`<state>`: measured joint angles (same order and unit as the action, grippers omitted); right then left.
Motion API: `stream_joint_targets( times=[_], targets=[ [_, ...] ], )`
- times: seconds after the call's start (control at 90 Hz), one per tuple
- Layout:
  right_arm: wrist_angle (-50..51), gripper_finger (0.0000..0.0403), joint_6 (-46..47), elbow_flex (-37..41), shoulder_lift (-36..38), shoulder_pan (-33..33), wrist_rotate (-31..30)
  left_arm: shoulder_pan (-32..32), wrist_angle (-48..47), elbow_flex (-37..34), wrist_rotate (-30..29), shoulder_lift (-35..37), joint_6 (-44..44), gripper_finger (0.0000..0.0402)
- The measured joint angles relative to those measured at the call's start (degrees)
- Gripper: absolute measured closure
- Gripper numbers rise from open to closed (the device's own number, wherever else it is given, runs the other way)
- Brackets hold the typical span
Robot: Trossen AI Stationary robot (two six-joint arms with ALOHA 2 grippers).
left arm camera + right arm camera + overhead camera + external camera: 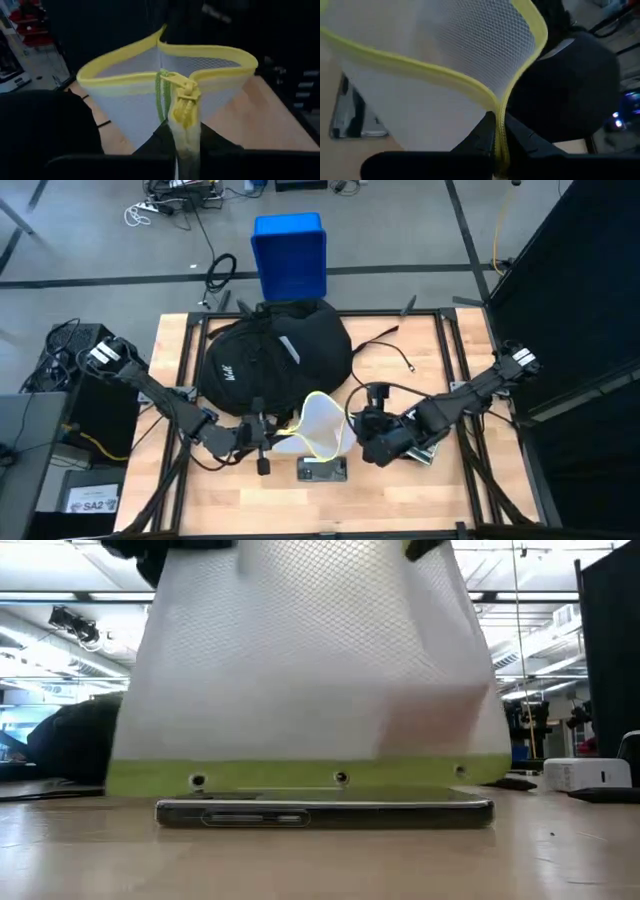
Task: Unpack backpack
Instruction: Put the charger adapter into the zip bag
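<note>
Left gripper (266, 442) lower-left of centre, clenched on the zipper end of a white mesh pouch (322, 427). Backpack (270, 355) sits upper centre, blue box (289, 255) above it. Phone (322, 470) lies just in front of the pouch. Right gripper (356, 430) right of centre, pinching the pouch's yellow rim.

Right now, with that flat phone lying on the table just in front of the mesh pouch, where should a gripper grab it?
Probably across the two long edges of the phone, coming straight down: it lies flat, so only its thin sides offer grip. The mesh pouch hanging behind it leaves it open from above.
</note>
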<state>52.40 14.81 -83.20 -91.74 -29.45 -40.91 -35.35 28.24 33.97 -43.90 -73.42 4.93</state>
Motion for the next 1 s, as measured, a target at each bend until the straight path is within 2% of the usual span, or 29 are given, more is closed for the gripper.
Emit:
stream_joint_targets(
  times=[0.1, 0.256, 0.4, 0.578, 0.7, 0.878, 1.0],
  targets=[
    [-0.3, 0.0403, 0.0, 0.7, 0.0, 0.5, 1.1, 0.7, 0.8, -1.4, 0.0, 0.1, 0.0, 0.0402],
    [-2.9, 0.0402, 0.2, 2.9, 0.0, 1.9, 8.2, 1.5, -0.9, -1.5, 1.0, 0.1, 1.5, 0.0402],
    [-3.7, 0.0383, 0.1, 3.6, 0.0, 2.8, 8.9, 1.6, -0.7, -1.5, 1.7, 0.1, 1.5, 0.0402],
    [-3.0, 0.0325, -1.9, 3.6, 1.7, 2.0, 8.4, 1.6, -0.8, -1.5, 1.9, 0.4, 1.7, 0.0402],
    [-0.6, 0.0273, -0.1, 3.6, 3.5, 0.4, 8.3, 1.6, -0.8, -1.5, 1.9, 1.2, 1.7, 0.0402],
    [8.6, 0.0207, 8.9, 3.6, 5.3, -3.0, 8.6, 1.8, -0.8, -1.5, 1.9, 1.3, 1.7, 0.0402],
    [15.5, 0.0176, 16.7, 3.6, 5.2, -5.3, 9.1, 2.7, -0.8, -1.5, 1.9, 1.3, 1.8, 0.0402]
  ],
)
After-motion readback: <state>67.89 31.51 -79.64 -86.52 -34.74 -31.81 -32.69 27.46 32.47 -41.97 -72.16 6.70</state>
